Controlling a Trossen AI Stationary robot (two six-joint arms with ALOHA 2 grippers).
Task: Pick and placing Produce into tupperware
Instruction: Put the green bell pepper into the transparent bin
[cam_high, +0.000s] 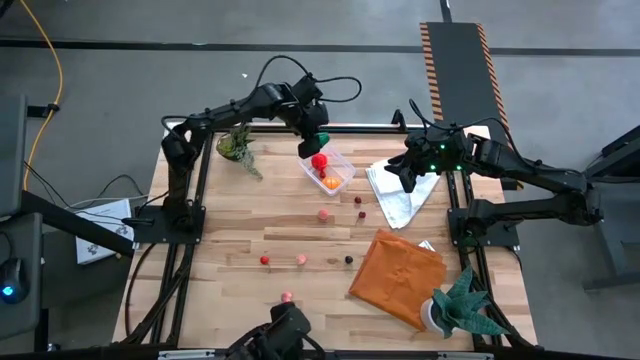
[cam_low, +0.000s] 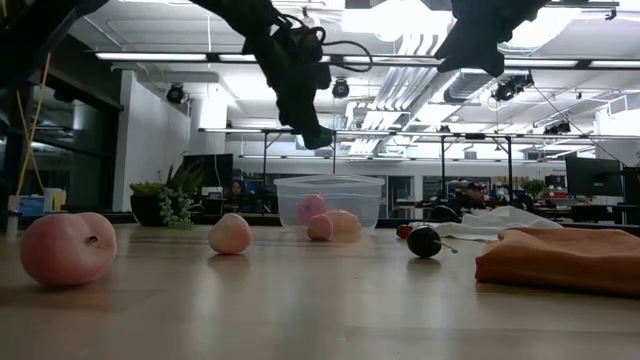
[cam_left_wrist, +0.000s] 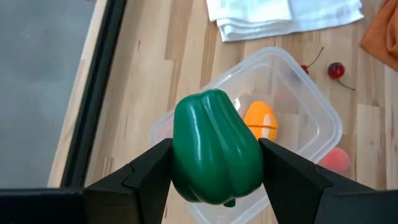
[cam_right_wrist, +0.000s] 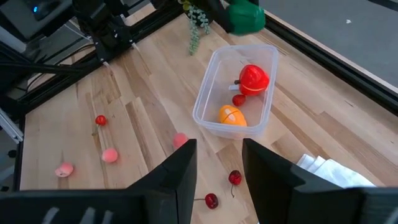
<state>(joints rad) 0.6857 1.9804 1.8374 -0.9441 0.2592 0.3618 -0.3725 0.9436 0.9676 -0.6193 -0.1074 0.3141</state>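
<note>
Green pepper (cam_left_wrist: 214, 148) is clenched in our left tool (cam_left_wrist: 214, 171), a finger on each flank, held in the air over the tupperware (cam_high: 341, 160) near the counter's (cam_high: 240, 225) far edge. Inside the tupperware we see a red piece (cam_right_wrist: 254, 78) and an orange piece (cam_right_wrist: 231, 116). The pepper looks like hard glossy plastic: light, stiff, probably slippery, so we'd grip across the widest part of its body, as it is now. More produce lies loose on the counter: pink pieces (cam_high: 324, 214), small red ones and cherries (cam_right_wrist: 211, 201). Our right tool (cam_right_wrist: 219, 163) hovers by the white cloth (cam_high: 400, 195), fingers parted, grasping nothing.
</note>
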